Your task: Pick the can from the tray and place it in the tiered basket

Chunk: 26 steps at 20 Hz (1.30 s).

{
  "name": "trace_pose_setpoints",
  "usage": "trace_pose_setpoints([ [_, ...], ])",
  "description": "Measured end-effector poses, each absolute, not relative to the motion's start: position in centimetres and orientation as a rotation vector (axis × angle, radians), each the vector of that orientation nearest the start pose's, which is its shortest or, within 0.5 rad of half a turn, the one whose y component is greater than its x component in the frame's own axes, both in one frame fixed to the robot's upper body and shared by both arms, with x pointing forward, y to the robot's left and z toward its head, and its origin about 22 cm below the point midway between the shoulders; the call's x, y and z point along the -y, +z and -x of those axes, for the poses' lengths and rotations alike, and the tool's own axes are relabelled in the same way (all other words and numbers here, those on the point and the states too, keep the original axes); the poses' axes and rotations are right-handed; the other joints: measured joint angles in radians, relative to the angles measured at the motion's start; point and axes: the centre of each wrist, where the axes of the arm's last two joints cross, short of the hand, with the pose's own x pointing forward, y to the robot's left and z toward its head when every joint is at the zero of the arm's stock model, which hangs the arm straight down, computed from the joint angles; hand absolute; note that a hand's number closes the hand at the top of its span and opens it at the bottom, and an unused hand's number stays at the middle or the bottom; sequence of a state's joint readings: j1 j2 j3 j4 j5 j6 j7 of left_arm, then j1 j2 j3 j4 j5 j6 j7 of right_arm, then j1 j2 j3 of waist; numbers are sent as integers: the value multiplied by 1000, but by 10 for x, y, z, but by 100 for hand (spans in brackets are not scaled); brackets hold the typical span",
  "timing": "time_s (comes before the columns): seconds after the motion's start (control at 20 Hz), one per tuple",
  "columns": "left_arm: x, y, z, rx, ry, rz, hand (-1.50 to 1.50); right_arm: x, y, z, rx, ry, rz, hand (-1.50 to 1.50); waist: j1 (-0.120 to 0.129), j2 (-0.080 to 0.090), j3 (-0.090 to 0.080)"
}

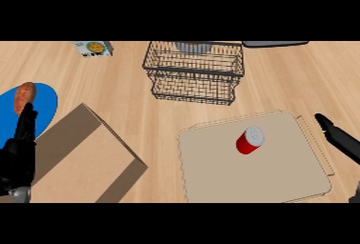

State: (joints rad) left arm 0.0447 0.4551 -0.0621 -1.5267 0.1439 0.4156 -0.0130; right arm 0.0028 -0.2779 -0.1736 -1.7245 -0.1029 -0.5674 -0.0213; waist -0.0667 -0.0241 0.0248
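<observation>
From my seat I see the red can (pixel 249 140) standing, slightly tilted, near the middle of the tan tray (pixel 211 176), and nothing touches it. The tiered basket (pixel 195 71), black wire, sits beyond the tray toward the far side of the wooden table (pixel 302 81), well apart from the can; something grey lies in its upper level, too hidden for me to name. My right hand (pixel 337 136) shows at the right edge, just beside the tray's right rim, fingers straight and holding nothing. My left hand (pixel 20 147) is at the left edge with fingers straight and pointing up, resting over the edge of a blue plate (pixel 48 102) that carries a brownish-red piece of food (pixel 25 95). A brown cardboard box (pixel 84 157) lies between that hand and the tray. A small printed packet (pixel 94 48) sits at the far left.
</observation>
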Motion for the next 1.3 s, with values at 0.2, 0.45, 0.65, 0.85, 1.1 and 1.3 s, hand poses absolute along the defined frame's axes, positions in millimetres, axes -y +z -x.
trace_pose_setpoints([
  [0.2, -325, 18, -230, 1521, 33, -545, 0, 323, 61, -216, 1632, -287, 664, -150, 5, 3, -3],
  [0.45, -322, 22, -233, 1532, 21, -521, 0, 323, 64, -198, 1454, 0, 680, -150, 18, 9, -8],
  [0.65, -320, 24, -235, 1535, 14, -505, 0, 325, 74, -189, 1310, 202, 753, -150, 26, 13, -10],
  [0.85, -316, 24, -238, 1540, -2, -492, 0, 319, 89, -187, 1197, 308, 848, -150, 37, 14, -10],
  [1.1, -311, 24, -243, 1549, -32, -474, 0, 298, 103, -190, 1104, 345, 925, -150, 57, 16, -8],
  [1.3, -307, 23, -247, 1552, -50, -459, 0, 280, 109, -194, 1047, 376, 975, -150, 71, 16, -5],
])
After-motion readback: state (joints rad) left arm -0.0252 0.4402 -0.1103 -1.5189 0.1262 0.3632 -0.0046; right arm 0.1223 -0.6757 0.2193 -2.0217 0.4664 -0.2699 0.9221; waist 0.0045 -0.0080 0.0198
